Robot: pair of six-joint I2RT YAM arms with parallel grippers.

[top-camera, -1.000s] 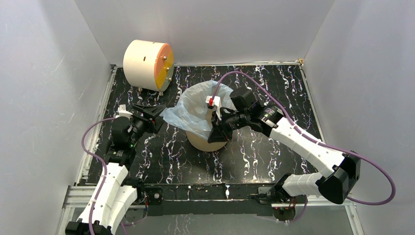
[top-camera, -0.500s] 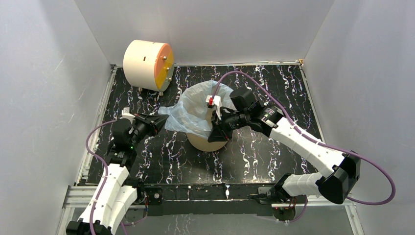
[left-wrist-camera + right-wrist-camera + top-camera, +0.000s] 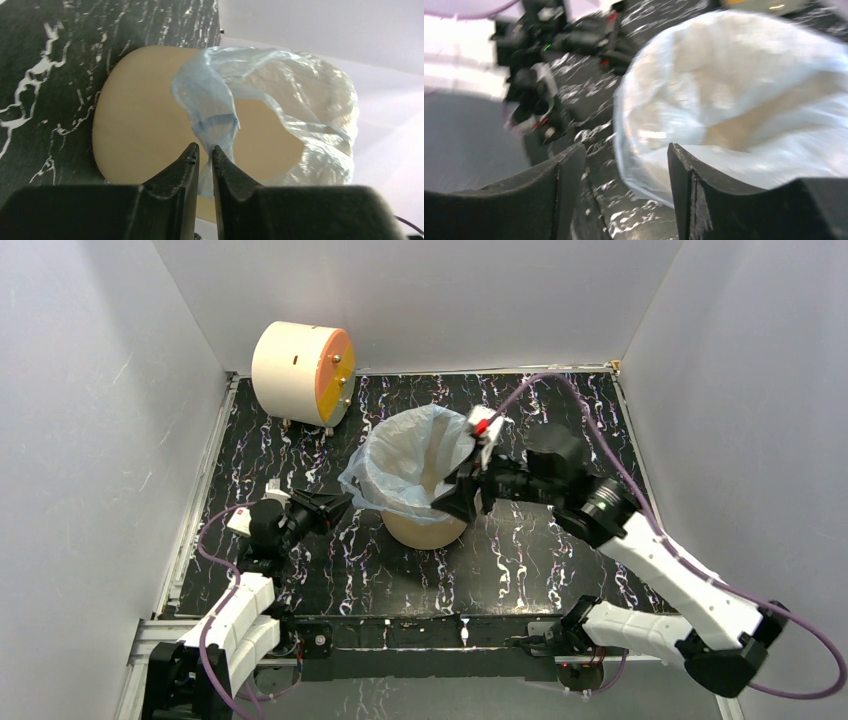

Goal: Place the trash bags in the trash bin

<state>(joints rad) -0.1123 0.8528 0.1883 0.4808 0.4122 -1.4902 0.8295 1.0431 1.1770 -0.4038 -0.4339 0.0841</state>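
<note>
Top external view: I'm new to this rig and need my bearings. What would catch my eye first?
The pale blue trash bag draped over the tan trash bin at the centre stands out most. The left gripper has its jaws shut on a twisted strip of the bag; the right gripper gapes open by the bin's right side. A cream drum sits far left.

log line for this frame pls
left gripper: shut on trash bag edge | right gripper: open, by trash bin | trash bag: mouth spread over bin rim

Trash bag (image 3: 216, 102) (pale blue) — between jaws
</note>
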